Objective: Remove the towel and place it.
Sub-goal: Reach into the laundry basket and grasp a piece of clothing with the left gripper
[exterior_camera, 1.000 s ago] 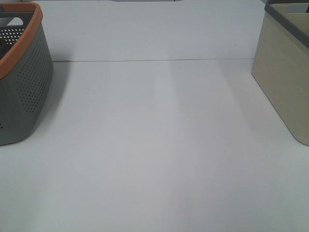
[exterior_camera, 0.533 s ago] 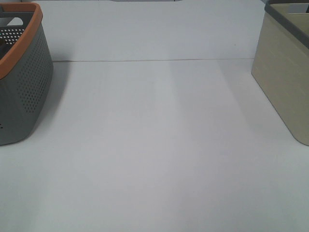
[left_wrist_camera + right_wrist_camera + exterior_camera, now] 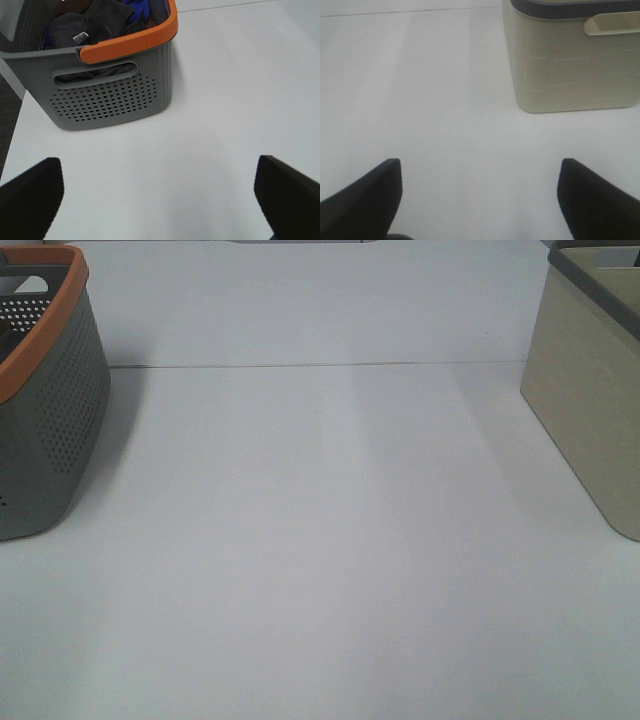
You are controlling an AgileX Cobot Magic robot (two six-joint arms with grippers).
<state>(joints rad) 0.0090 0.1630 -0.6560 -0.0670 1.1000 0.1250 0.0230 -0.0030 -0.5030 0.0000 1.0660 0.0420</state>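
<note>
The towel (image 3: 92, 25), dark charcoal with a small white tag, lies crumpled inside the grey basket with the orange rim (image 3: 112, 92) among other cloths. That basket stands at the far left of the table in the high view (image 3: 45, 410). My left gripper (image 3: 160, 192) is open and empty above the bare table, short of the basket. My right gripper (image 3: 480, 195) is open and empty above the table, short of the beige bin (image 3: 570, 60). Neither gripper shows in the high view.
The beige bin with a dark grey rim stands at the right edge of the white table (image 3: 320, 540) in the high view (image 3: 590, 390). A blue cloth (image 3: 137, 7) and a brown item lie in the grey basket beside the towel. A thin seam (image 3: 320, 365) crosses the table's back.
</note>
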